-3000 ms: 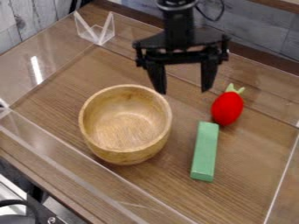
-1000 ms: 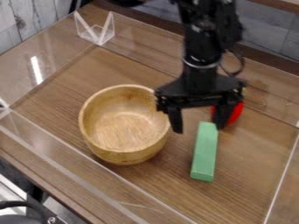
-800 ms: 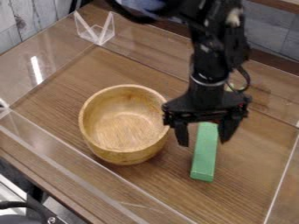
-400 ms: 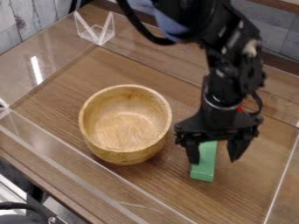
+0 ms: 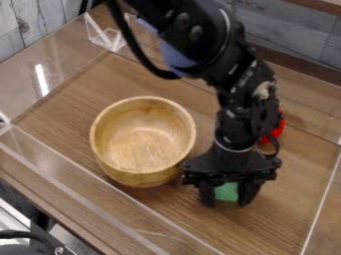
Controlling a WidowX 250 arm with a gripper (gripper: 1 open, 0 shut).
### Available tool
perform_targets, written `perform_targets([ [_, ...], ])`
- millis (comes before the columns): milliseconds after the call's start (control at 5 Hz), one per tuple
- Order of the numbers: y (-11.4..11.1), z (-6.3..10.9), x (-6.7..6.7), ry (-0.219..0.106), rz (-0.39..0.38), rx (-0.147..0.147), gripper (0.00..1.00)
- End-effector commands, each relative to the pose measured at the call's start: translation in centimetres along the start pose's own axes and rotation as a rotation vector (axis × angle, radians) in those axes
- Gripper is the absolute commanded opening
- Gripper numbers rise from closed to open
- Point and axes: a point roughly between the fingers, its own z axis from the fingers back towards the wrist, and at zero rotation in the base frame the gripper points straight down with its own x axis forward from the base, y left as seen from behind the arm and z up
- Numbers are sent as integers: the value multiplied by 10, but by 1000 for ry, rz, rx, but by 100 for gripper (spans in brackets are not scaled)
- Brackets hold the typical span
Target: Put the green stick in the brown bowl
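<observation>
Tabletop (image 5: 94,204) of brown wood grain

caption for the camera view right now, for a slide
Robot arm with its fingers down around the green stick, beside the brown bowl, red strawberry-shaped toy behind

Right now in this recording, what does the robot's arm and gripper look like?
The visible arm is matte black with rounded segments, and a whitish-grey patch shows near its upper part. The black gripper has several angular, jointed linkages; finer markings are too blurred to read.
</observation>
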Motion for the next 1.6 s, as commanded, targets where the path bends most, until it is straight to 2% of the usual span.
perform_targets([
  [0,-10,12,16,-25,-42,-34,0],
  [200,-17,15,26,-23,-88,-39,0],
  [600,-8,15,20,-18,-51,-48,0],
  [1000,-7,12,21,-18,-61,-60,0],
  [1400,-11,21,28,-17,-59,-70,0],
])
